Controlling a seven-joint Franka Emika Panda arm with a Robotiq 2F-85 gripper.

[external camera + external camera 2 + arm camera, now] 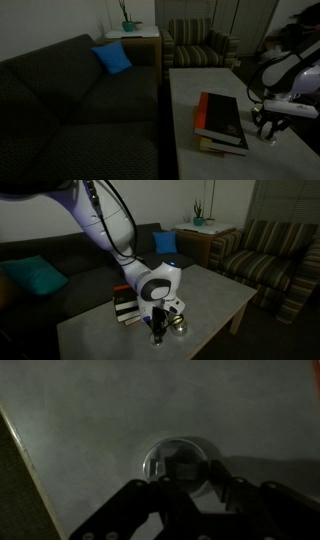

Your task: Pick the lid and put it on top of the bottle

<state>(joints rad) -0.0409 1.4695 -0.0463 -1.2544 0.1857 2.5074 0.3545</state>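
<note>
In the wrist view the lid [158, 460], a pale translucent round disc, lies flat on the grey table top. My gripper [195, 480] reaches down over it, its dark fingers part open just above the disc. An exterior view shows the gripper [158, 330] low over the table's near edge, just beside a small silvery bottle [180, 325]. From the opposite side the gripper [268, 128] hangs right of the books; lid and bottle are too small and dark to make out there.
A stack of books [222, 122] [125, 305] lies on the pale table [200, 85] [215, 290] close to the gripper. A dark sofa [70, 100] with a blue cushion [112, 58] flanks the table. A striped armchair [200, 45] [270, 255] stands beyond.
</note>
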